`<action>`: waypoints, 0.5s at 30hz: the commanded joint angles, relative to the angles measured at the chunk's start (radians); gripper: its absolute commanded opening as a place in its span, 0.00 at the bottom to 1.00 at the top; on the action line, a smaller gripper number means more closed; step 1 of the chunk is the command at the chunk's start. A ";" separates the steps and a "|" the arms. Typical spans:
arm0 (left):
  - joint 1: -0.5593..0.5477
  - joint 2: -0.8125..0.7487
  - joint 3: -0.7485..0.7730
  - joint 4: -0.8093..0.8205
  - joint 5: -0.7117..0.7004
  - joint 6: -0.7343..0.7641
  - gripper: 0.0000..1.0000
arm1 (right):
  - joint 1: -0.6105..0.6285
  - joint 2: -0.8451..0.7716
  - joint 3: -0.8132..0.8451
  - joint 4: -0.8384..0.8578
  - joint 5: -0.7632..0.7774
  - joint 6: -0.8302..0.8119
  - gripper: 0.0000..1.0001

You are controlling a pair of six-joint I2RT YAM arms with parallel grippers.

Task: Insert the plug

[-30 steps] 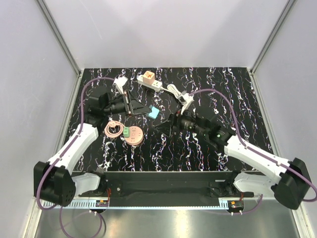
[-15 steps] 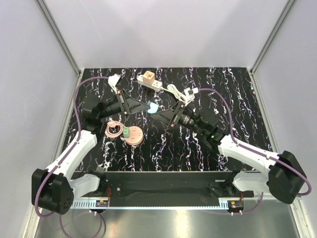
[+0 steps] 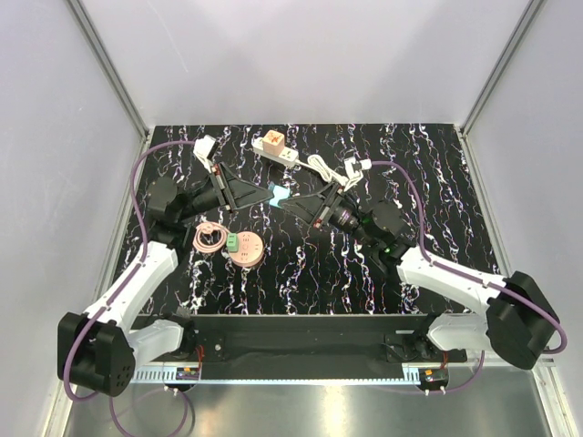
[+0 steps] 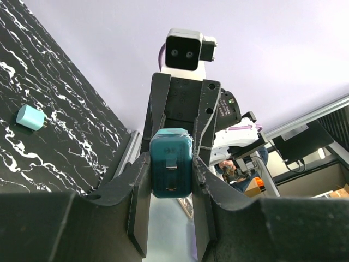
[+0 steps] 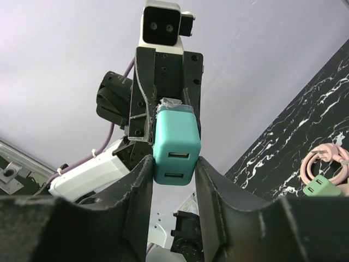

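The plug [image 3: 279, 194], a teal block charger, hangs above the middle of the table between the two arms. My left gripper [image 3: 271, 194] comes in from the left and is shut on it. In the left wrist view the plug [image 4: 171, 158] shows its two metal prongs, pinched between the tips of my left gripper [image 4: 170, 174]. My right gripper [image 3: 290, 202] meets it from the right. In the right wrist view the plug [image 5: 175, 144] shows two USB slots, and my right gripper [image 5: 174, 169] presses both its sides. A white power strip [image 3: 284, 154] lies at the back.
An orange-topped adapter [image 3: 275, 139] sits on the strip, whose white cable [image 3: 321, 165] curls to the right. A pink coiled cable [image 3: 208, 238], a green plug [image 3: 234, 242] and a pink disc [image 3: 248, 249] lie front left. A small teal block [image 4: 30, 117] lies on the table.
My right gripper swung left and up to the plug and closed its jaws on it. My left gripper lifted the plug a little and kept its hold.
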 commanded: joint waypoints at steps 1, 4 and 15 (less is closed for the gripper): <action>-0.003 0.007 -0.011 0.107 0.001 -0.031 0.00 | -0.005 0.017 0.002 0.112 0.016 0.009 0.39; -0.003 0.015 -0.016 0.119 0.006 -0.038 0.00 | -0.004 0.027 -0.004 0.141 0.018 0.012 0.35; 0.013 -0.020 0.004 -0.191 0.006 0.192 0.99 | -0.004 -0.004 0.091 -0.147 -0.001 -0.081 0.00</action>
